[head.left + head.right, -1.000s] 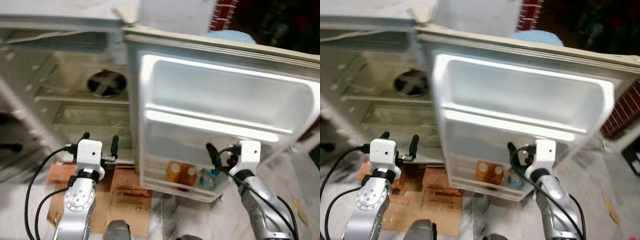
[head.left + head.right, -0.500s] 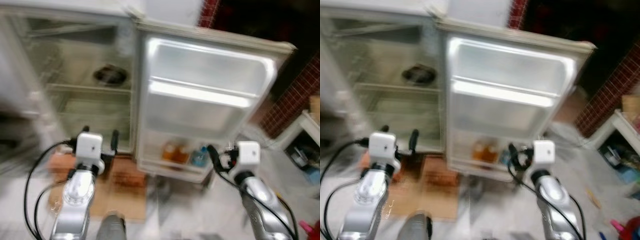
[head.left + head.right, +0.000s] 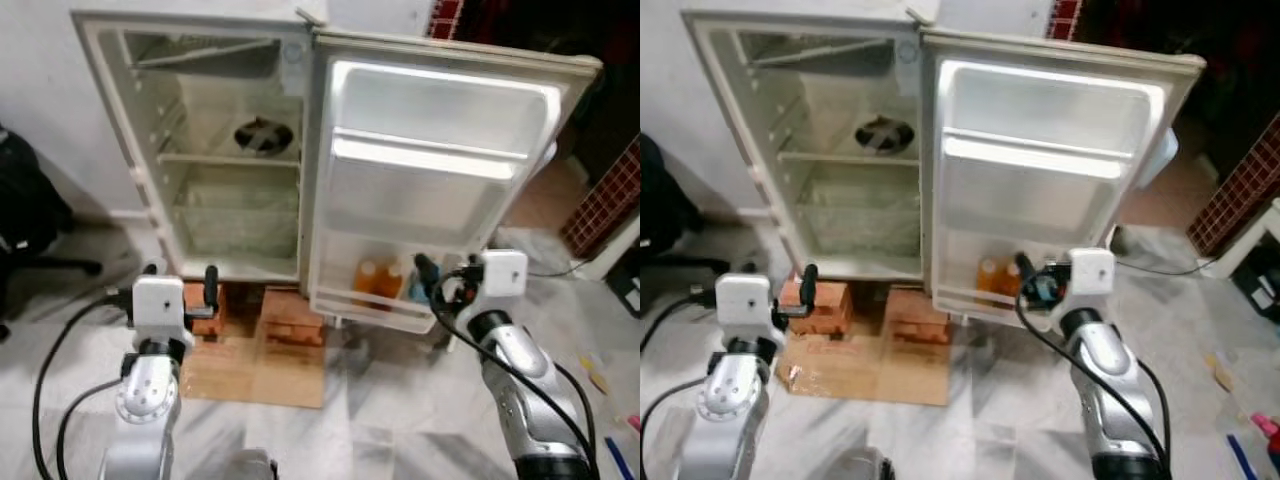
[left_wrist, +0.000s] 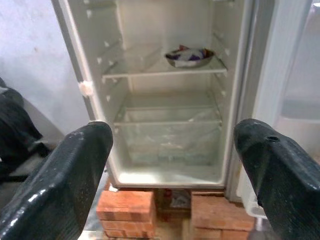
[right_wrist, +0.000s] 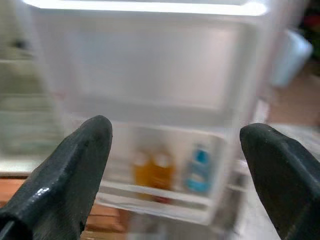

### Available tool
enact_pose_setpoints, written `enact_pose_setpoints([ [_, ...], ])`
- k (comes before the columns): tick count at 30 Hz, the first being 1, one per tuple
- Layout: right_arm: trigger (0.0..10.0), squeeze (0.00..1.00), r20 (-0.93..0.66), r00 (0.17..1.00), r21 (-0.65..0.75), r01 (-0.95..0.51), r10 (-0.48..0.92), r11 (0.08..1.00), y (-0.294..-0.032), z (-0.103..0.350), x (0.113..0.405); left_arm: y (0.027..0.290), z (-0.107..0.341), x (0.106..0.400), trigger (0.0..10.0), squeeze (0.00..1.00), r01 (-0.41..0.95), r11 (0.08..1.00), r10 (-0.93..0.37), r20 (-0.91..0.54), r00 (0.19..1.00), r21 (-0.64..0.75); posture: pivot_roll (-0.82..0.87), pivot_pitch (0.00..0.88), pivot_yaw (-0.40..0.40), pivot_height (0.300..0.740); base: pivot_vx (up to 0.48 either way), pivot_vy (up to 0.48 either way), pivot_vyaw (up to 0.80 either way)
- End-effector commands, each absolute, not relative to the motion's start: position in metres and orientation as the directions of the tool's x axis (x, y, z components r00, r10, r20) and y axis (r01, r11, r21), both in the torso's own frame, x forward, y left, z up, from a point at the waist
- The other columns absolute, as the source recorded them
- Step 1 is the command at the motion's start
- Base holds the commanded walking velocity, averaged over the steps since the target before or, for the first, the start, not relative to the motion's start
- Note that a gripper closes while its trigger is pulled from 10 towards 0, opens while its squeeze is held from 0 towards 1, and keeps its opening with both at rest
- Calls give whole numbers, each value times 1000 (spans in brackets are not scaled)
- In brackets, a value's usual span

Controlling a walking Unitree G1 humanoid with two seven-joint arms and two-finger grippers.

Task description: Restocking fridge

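1. Before the robot stands a small white fridge [image 3: 230, 150], raised on red bricks [image 3: 290, 325], with its door [image 3: 440, 190] swung wide open to the right of the cabinet.
2. Low in that door, the bottom rack [image 3: 375, 310] holds two orange bottles [image 3: 378, 282] side by side and a blue-capped bottle [image 5: 199, 169] just beside them.
3. Inside the cabinet, the head views give a dark round shape on the upper shelf; the left wrist view makes it out as a bowl [image 4: 189, 56] with something colourful in it. Below sits a clear crisper drawer [image 4: 167, 135].
4. Flattened cardboard [image 3: 255, 365] lies on the floor under the fridge front.
5. Left gripper [image 3: 180, 285] hangs short of the cabinet opening, jaws apart and holding nothing.
6. Right gripper [image 5: 175, 145] sits close to the door rack, facing the bottles, jaws apart and holding nothing; its wrist view is blurred.
7. Right of the door, a brick wall [image 3: 605, 195] shows.
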State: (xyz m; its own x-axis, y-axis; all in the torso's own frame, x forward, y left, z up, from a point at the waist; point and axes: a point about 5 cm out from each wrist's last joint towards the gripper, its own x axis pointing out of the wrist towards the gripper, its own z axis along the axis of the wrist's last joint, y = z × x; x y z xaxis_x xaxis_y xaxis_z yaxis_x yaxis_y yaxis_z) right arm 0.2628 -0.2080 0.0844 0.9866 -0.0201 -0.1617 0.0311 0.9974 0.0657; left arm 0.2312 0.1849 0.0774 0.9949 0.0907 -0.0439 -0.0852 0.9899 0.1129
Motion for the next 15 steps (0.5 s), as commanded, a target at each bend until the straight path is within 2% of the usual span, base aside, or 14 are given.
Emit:
enact_pose_setpoints([
  [1,10000,0,-160,985,85,78,-63,993,-208,84,264,190,76,230,10000,0,-118,988,125,-59,990,104,56,0,-36,740,0,0,0],
  [6,10000,0,-75,997,95,34,-27,995,-190,91,261,193,73,228,10000,0,-111,991,118,-81,990,79,52,0,-24,740,0,0,0],
  [11,10000,0,-83,995,119,63,-53,991,-185,89,264,187,72,231,10000,0,-65,994,73,-81,994,90,51,0,-27,740,0,0,0],
  [15,10000,0,-81,995,107,58,-50,993,-189,89,268,187,74,235,10000,0,-75,994,80,-69,994,84,54,0,-43,740,275,-350,0],
])
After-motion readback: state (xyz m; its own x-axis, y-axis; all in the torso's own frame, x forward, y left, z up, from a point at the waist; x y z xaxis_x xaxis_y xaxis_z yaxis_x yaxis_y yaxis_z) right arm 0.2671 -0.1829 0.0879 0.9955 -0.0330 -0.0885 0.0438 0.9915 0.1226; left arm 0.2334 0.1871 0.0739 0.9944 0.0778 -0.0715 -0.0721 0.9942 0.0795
